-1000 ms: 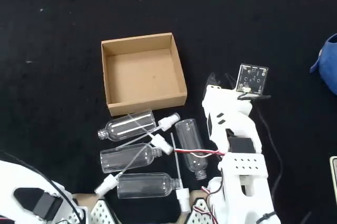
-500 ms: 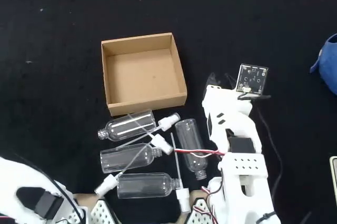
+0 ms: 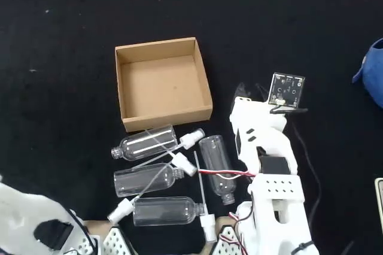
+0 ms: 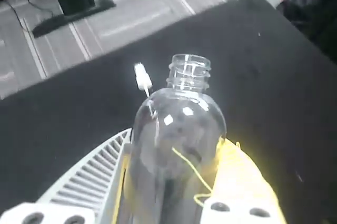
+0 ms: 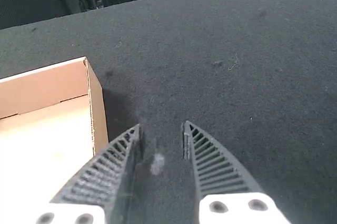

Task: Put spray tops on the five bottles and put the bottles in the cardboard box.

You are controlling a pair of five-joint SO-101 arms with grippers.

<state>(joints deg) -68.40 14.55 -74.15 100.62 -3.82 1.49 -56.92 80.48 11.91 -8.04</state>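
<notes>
Plainly, the left gripper [image 4: 176, 141] had its jaws closed on the body of a clear bottle [image 4: 181, 105]. The two sides pressed on its lower part, and the open threaded neck pointed away from the wrist with no top on it. The right gripper [image 5: 160, 129] had its jaws a little way apart with nothing between them. It hung over the black table [image 3: 311, 33] just beside the right wall of the cardboard box [image 3: 163, 81], and nothing lay in the box.

Four other bottles [image 3: 146, 180] lay on their sides near the front wall of the box, close together. Four spray tops [image 3: 190, 139] with thin tubes lay scattered among them, some touching the bottles and none fitted.

The bottles looked like thin, smooth plastic, so they were probably light, a little slippery and easy to dent. Being round, they would likely roll if nudged. The best hold seemed to be across the middle of the body, firm enough to stop twisting but not crushing, with the neck left free as it was on the held one.

The spray tops looked small and light, and their tubes looked bendy. It seemed best to take each by its white head or collar, never by the tube. The tube would have to go into the neck before the collar met the thread.
</notes>
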